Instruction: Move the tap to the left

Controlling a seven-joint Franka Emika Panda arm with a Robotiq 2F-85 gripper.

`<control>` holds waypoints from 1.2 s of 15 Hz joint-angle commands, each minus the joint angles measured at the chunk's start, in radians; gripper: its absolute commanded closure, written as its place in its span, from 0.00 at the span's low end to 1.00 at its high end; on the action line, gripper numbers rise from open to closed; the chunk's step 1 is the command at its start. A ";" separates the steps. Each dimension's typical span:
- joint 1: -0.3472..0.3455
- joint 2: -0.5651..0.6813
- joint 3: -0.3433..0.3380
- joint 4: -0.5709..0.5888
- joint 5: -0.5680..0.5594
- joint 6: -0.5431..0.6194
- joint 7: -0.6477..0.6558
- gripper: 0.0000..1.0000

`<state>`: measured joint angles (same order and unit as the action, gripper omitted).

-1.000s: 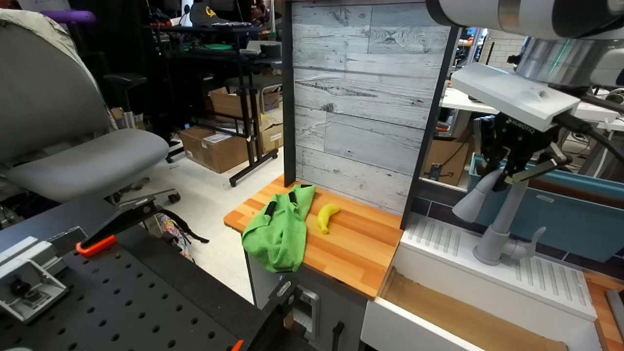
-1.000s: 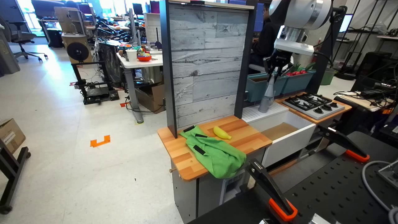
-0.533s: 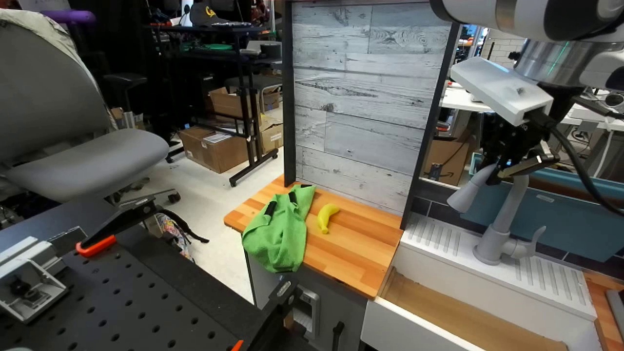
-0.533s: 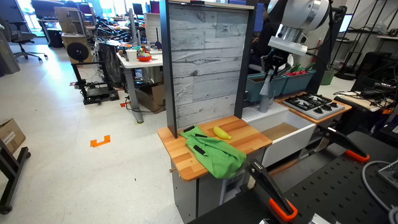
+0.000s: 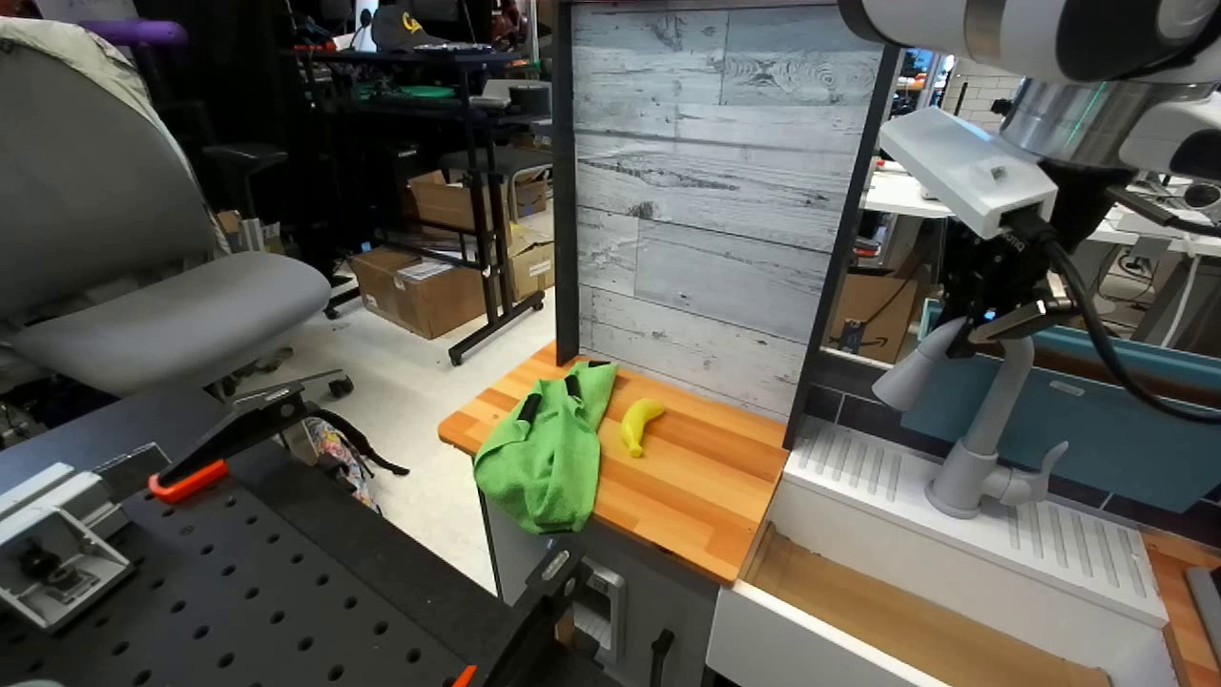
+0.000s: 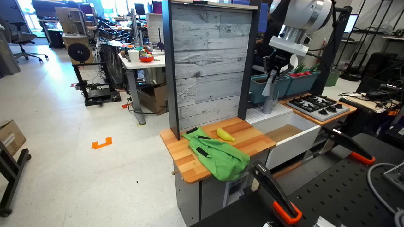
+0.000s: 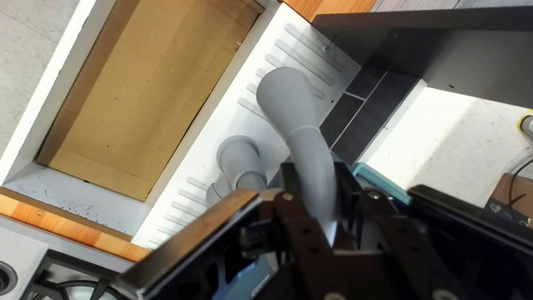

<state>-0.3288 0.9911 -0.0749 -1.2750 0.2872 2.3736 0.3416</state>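
The light grey tap (image 5: 994, 410) stands upright on the white ridged ledge (image 5: 858, 468) behind the sink. It shows in both exterior views, also here (image 6: 267, 90). In the wrist view its flared spout end (image 7: 287, 96) points toward the sink's end nearest the wooden counter. My gripper (image 5: 965, 339) is at the top of the arched spout, also seen in an exterior view (image 6: 272, 75). In the wrist view my gripper's jaws (image 7: 317, 179) lie on both sides of the spout and appear to touch it. The top of the arch is partly hidden by the fingers.
The white sink (image 5: 916, 620) has a brown bottom. A grey plank panel (image 5: 706, 210) rises beside the tap. Teal planters (image 5: 1078, 429) stand close behind it. A banana (image 5: 639, 427) and green cloth (image 5: 548, 468) lie on the wooden counter. A stove (image 6: 318, 105) is beyond the sink.
My gripper has turned and shifted slightly left in both exterior views. The tap's spout has swung a little to the left with it, while its base stays in place.
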 commanded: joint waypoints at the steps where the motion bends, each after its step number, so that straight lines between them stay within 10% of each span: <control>1: 0.012 0.045 0.049 0.081 0.057 0.015 -0.010 0.44; 7: 0.003 0.042 0.071 0.073 0.057 0.035 -0.045 0.02; 18: -0.052 -0.028 0.109 -0.040 0.096 0.072 -0.231 0.00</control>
<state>-0.3544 1.0157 -0.0098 -1.2551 0.3401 2.4154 0.1965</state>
